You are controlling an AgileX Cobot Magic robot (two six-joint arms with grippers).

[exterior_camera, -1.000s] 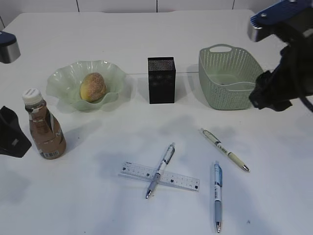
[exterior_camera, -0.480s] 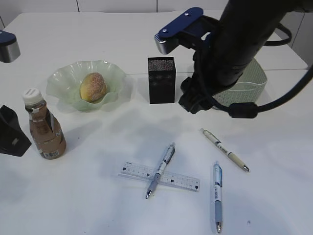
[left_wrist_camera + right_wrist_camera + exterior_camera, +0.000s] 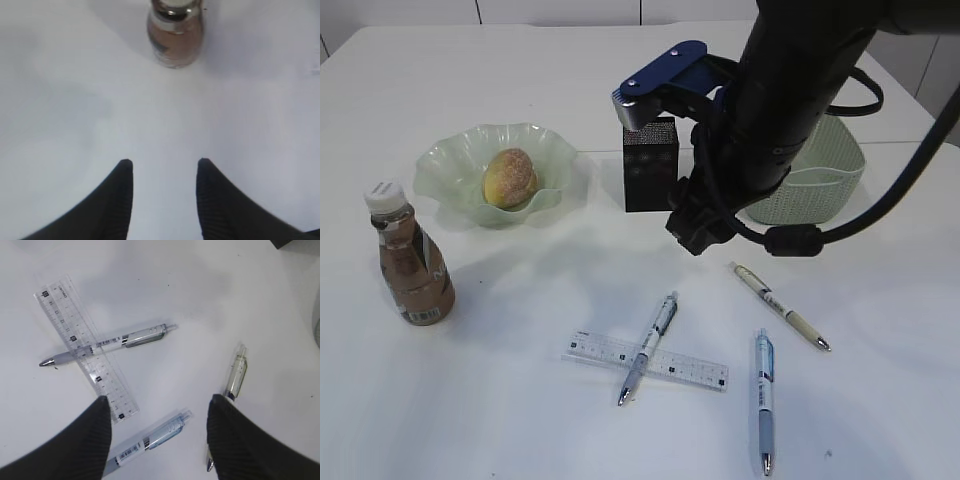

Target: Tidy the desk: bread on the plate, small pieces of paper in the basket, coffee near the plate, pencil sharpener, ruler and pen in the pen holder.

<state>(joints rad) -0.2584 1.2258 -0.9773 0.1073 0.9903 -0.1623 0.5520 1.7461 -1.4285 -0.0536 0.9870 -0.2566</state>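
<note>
Over the white desk [image 3: 520, 420], right gripper [image 3: 157, 412] spread above clear plastic ruler [image 3: 85, 347] crossed by grey-barrelled pen [image 3: 107, 344]; only from left wrist, left gripper [image 3: 164, 170] parted, empty, short of brown coffee bottle [image 3: 175, 32]; bread roll [image 3: 510, 177] on green plate [image 3: 445, 165].
</note>
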